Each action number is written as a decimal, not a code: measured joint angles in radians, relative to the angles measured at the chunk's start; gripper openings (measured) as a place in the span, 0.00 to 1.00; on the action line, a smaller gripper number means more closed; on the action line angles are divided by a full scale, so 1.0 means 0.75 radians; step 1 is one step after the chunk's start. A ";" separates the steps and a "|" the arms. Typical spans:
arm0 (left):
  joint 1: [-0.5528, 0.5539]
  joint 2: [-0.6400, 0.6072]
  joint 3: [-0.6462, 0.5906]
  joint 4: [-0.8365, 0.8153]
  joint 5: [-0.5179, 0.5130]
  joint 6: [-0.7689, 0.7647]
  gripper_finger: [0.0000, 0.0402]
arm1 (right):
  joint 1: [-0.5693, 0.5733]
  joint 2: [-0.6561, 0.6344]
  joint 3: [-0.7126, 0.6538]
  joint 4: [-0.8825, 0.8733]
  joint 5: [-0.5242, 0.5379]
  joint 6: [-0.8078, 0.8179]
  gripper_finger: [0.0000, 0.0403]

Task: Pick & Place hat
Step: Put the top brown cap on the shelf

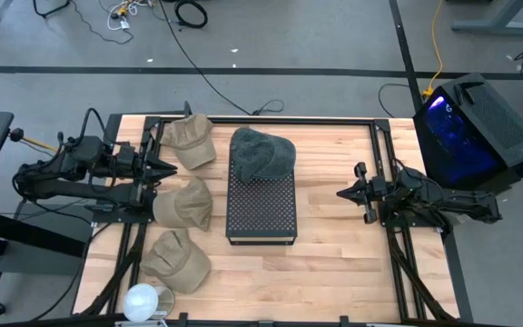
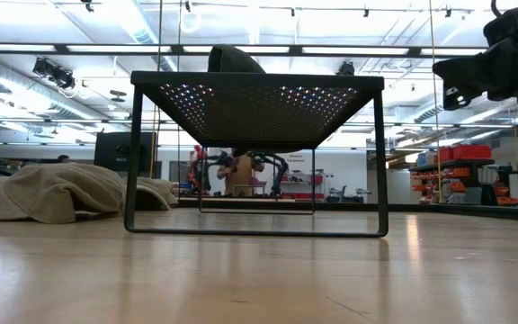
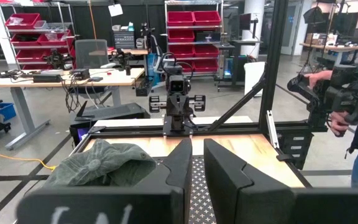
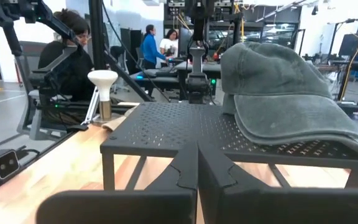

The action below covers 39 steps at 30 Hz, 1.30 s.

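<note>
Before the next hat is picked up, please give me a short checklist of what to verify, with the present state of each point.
1. Grey-green hat lies on the black perforated stand: ok.
2. Free space remains on the stand in front of that hat: ok.
3. Three tan hats wait on the table's left side, the middle one nearest the left claw: ok.
4. Left claw is empty and clear of the hats: ok; fingers slightly apart.
5. Right claw is parked beside the stand, shut, holding nothing: ok.
6. Grip point on the next hat's brim: cannot tell.
</note>
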 joint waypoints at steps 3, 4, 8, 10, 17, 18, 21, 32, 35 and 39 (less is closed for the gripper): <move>0.000 0.000 0.000 0.000 0.000 -0.001 0.12 | 0.010 0.001 0.000 -0.002 0.000 -0.001 0.00; 0.000 0.000 0.000 0.000 0.000 0.000 0.12 | 0.017 0.001 0.000 -0.002 0.001 0.000 0.00; 0.000 0.000 0.000 0.000 0.000 0.000 0.12 | 0.048 0.001 0.000 -0.003 0.021 -0.001 0.00; 0.001 0.000 0.000 0.000 0.000 -0.001 0.12 | 0.056 0.001 0.000 -0.004 0.045 -0.001 0.00; 0.000 0.000 0.000 0.000 0.000 -0.001 0.12 | 0.062 0.001 0.000 -0.011 0.070 0.016 0.01; 0.000 0.000 -0.001 0.000 0.000 -0.001 0.12 | 0.062 0.001 0.000 -0.011 0.070 0.023 0.01; 0.000 0.000 -0.001 0.000 0.000 -0.001 0.12 | 0.062 0.001 0.000 -0.011 0.070 0.024 0.01; 0.000 0.000 0.000 0.000 0.000 -0.001 0.12 | 0.062 0.001 0.001 -0.011 0.070 0.021 0.02; 0.000 0.000 0.000 0.000 0.000 0.000 0.12 | 0.062 0.001 0.001 -0.011 0.070 0.021 0.02; 0.000 0.000 0.000 0.000 0.000 0.000 0.12 | 0.062 0.001 0.001 -0.011 0.070 0.021 0.02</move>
